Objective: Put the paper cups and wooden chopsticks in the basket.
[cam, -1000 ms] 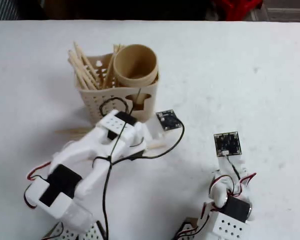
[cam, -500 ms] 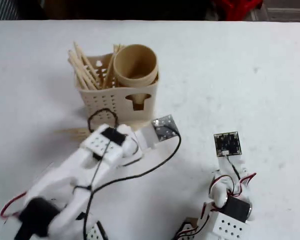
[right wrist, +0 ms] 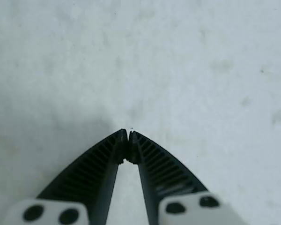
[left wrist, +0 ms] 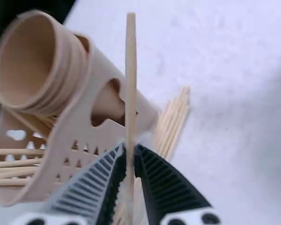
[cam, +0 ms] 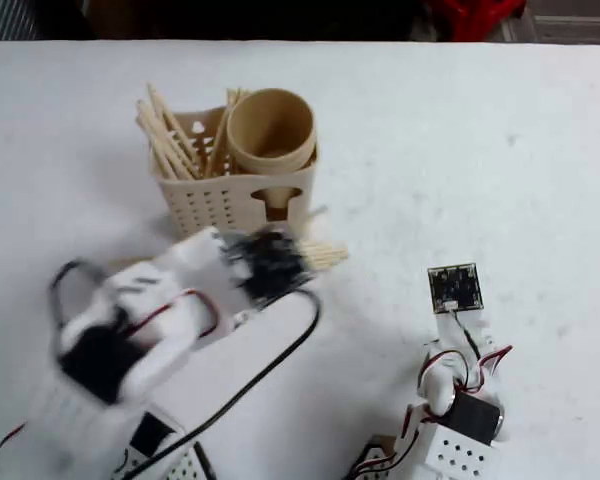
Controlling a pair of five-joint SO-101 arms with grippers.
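Chopstick (left wrist: 130, 70) pinched in left tool (left wrist: 129, 150), pointing forward, beside basket (left wrist: 75, 136)

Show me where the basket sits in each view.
High view: basket left of centre, towards the far edge.
Left wrist view: basket just beyond the left gripper, shut on a chopstick.
Right wrist view: table under the right gripper.
Shared landmark: paper cups in the basket.

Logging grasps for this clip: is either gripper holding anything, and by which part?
Left gripper pinches one chopstick toward one end; right gripper is shut on nothing.
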